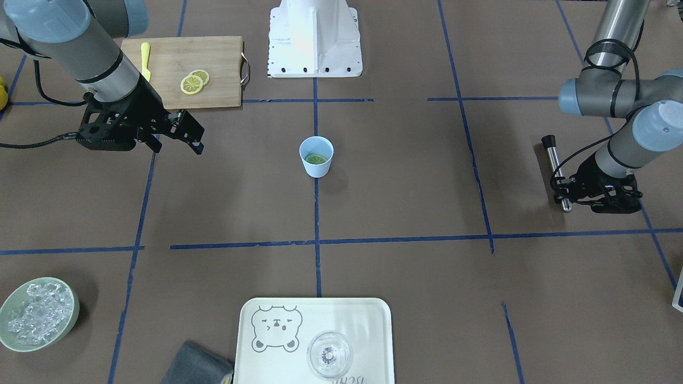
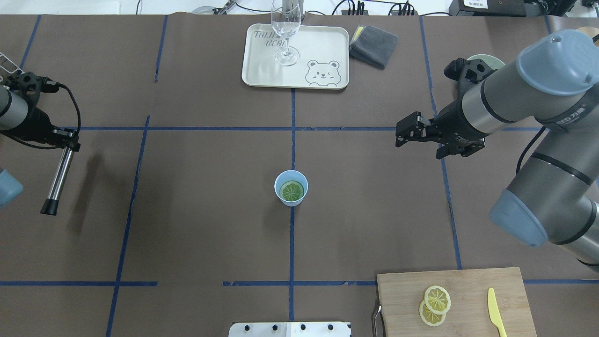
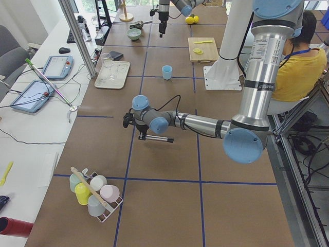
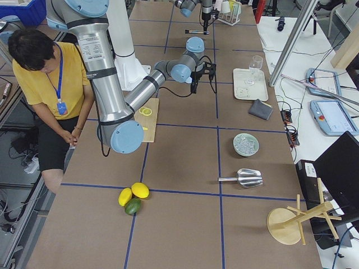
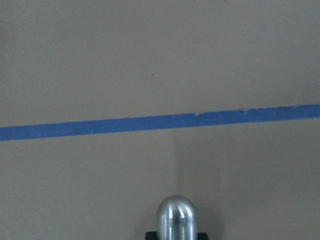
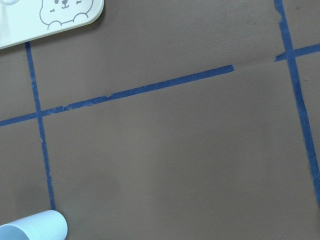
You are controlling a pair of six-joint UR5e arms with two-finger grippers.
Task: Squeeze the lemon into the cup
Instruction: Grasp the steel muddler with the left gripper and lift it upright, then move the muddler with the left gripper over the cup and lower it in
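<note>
Status check: found lemon point(image 2: 292, 191) sitting low inside cup point(image 2: 291, 188), cut face up, greenish against the blue wall. Located cup upright at table centre, right on the lengthwise blue tape line point(image 2: 291, 248), well apart from both arms. Read right gripper point(image 2: 401, 132) as released, jaws spread, nothing between them, hanging above the table on the robot's right of the cup and further from the robot. Caught only part of the cup at the bottom-left corner of the right wrist view. Read left gripper point(image 2: 66, 146) as clenched on steel muddler point(image 2: 57, 180), bar near level above the table, black cap pointing back toward the robot side. Confirmed in left wrist view: rounded steel end at bottom edge, one tape line across the table beyond. Noted cutting board point(image 2: 468, 295) at the robot's near right with two lemon slices point(image 2: 437, 299) overlapping and yellow plastic knife point(image 2: 494, 312) beside them. Noted bear-print tray point(image 2: 262, 70) at far edge carrying wine glass point(image 2: 285, 21), grey cloth point(image 2: 374, 44) just beside the tray, bowl of ice point(image 1: 38, 314) beyond the right arm
</note>
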